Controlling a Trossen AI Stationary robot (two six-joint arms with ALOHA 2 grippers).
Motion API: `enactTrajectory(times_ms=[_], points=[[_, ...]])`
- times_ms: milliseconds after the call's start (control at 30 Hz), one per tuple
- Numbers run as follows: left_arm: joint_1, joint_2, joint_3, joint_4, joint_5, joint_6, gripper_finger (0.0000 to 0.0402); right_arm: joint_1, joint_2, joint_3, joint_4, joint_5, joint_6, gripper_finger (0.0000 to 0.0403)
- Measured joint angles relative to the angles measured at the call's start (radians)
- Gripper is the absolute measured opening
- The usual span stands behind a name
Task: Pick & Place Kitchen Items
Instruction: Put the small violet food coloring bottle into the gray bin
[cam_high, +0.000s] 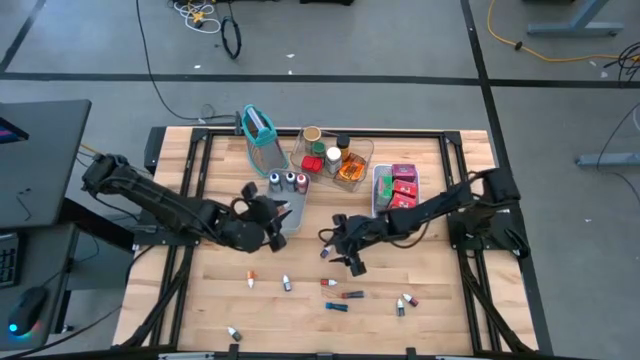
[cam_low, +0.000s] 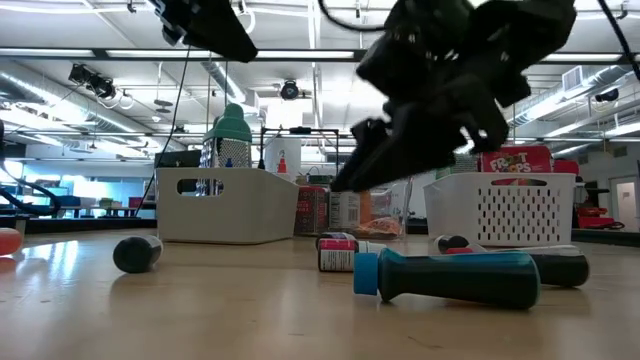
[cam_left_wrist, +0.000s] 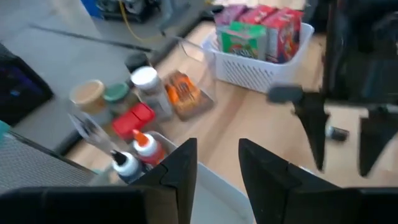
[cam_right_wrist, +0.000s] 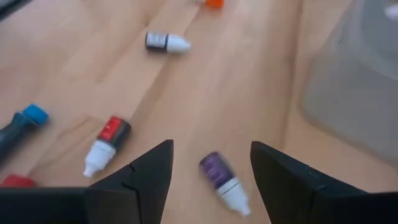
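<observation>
My right gripper (cam_high: 336, 256) hangs open, low over the table's middle. A small purple vial with a white cap (cam_right_wrist: 221, 178) lies flat on the wood between and just ahead of its fingers, untouched. My left gripper (cam_high: 279, 216) is open with nothing in it, raised above the grey tray (cam_high: 297, 222), which holds white-capped vials (cam_left_wrist: 138, 155). Several more vials lie loose on the table, among them a red one (cam_right_wrist: 107, 143) and a black one (cam_right_wrist: 166, 42).
A clear tray of jars (cam_high: 335, 155), a white basket of packets (cam_high: 397, 187) and a teal-rimmed holder (cam_high: 258, 128) stand along the far side. A teal marker (cam_low: 450, 278) and loose vials (cam_high: 287, 284) lie toward the near edge.
</observation>
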Motion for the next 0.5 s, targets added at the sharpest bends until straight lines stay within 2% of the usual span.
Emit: enactTrajectory(times_ms=[67, 333, 500], points=[[-0.006, 0.000, 0.000, 0.011, -0.026, 0.017, 0.0125, -0.009, 0.034, 0.000, 0.016, -0.023, 0.000, 0.0223], [-0.006, 0.000, 0.000, 0.012, -0.023, 0.014, 0.0125, -0.040, 0.163, 0.002, 0.097, -0.025, -0.001, 0.0223], [-0.006, 0.000, 0.000, 0.014, -0.020, 0.014, 0.0125, -0.049, 0.192, 0.006, 0.102, -0.038, 0.003, 0.0218]])
